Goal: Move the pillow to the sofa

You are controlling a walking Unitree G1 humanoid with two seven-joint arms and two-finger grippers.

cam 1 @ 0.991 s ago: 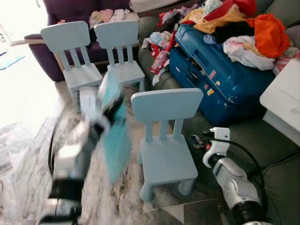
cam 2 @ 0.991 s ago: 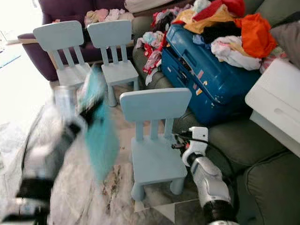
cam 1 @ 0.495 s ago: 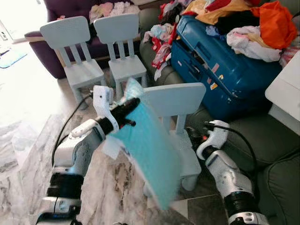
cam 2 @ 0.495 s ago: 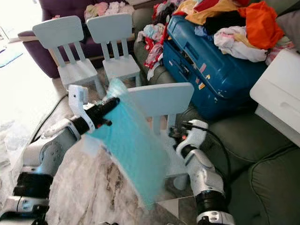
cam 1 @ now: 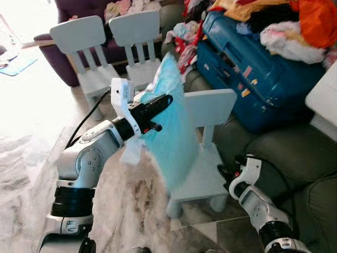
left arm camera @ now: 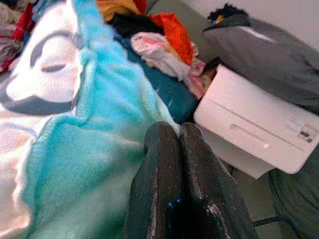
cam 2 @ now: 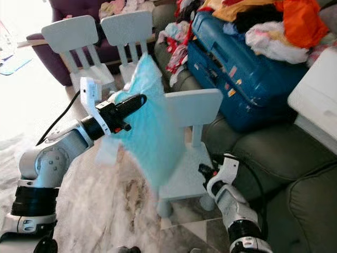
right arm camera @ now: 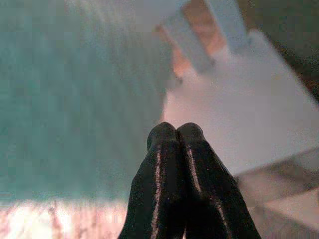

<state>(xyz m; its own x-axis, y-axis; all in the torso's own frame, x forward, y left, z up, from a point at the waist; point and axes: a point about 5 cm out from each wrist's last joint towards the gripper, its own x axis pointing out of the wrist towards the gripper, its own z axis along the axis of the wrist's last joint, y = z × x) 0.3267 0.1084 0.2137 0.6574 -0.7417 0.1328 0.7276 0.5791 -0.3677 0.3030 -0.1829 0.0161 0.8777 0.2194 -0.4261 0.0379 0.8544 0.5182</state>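
A turquoise fleece pillow [cam 1: 171, 132] with a white and grey print hangs in the air in front of the nearest pale blue chair [cam 1: 206, 158]. My left gripper [cam 1: 164, 100] is shut on the pillow's upper edge and holds it up at chest height; in the left wrist view the black fingers [left arm camera: 174, 164] press together on the fleece [left arm camera: 75, 129]. My right gripper [cam 1: 225, 173] is low beside the chair's seat, fingers [right arm camera: 172, 164] shut with nothing in them. The grey-green sofa [cam 1: 263, 147] lies to the right, behind the chair.
A blue suitcase [cam 1: 253, 79] heaped with clothes [cam 1: 284, 26] takes up the sofa's far part. A white box [cam 1: 324, 100] sits on the sofa at the right. Two more pale blue chairs [cam 1: 84, 52] stand before a purple couch [cam 1: 68, 16]. The floor is marble.
My left arm has swung the pillow upward and away from me, so it now hangs more upright before the chair's back. My right arm has dropped lower.
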